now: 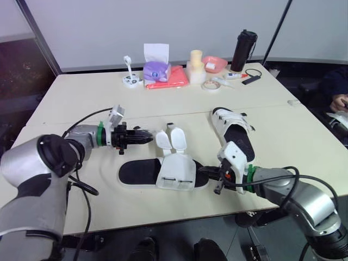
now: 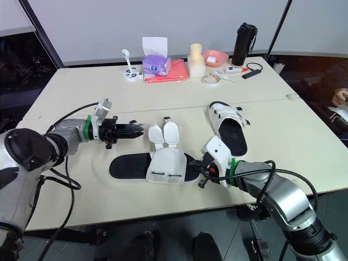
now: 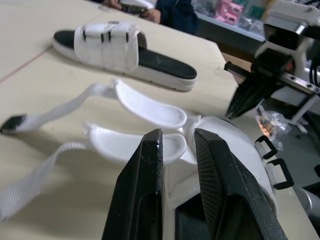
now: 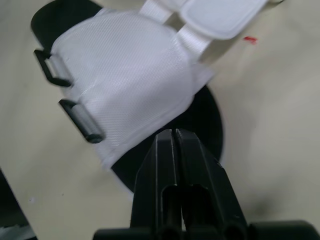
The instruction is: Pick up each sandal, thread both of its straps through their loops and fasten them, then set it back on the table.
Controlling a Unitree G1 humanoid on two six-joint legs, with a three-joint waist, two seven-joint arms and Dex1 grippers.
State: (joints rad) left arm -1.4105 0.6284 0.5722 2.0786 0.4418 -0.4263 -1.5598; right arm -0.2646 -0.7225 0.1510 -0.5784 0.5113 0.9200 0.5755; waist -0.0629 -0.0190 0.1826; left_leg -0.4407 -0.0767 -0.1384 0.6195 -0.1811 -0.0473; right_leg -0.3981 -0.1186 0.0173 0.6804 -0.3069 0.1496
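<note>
The unfastened sandal point(image 1: 138, 172) lies flat near the front edge of the surface point(image 1: 81, 103), lengthwise between the two arms, its black sole up and its white upper folded open. Its two padded straps point(image 1: 171, 140) lie side by side on the surface beyond the sole. The left pincer point(image 1: 147, 138) hovers low just beside those pads, pointing at them from the robot's left; in the left wrist view its fingers point(image 3: 147, 165) stand slightly apart with nothing between them, and the nearer pad shows through the gap. The right pincer point(image 4: 173, 133) points at the opposite end of the same sandal, with its tips over the rim of the black sole just beside the edge of the white upper; its fingers are pressed together on nothing. The two black loops point(image 4: 70, 97) sit on the near edge of that upper, unthreaded. The fastened sandal point(image 1: 235, 130) rests well apart, farther back on the robot's right, with its straps closed across the top.
</note>
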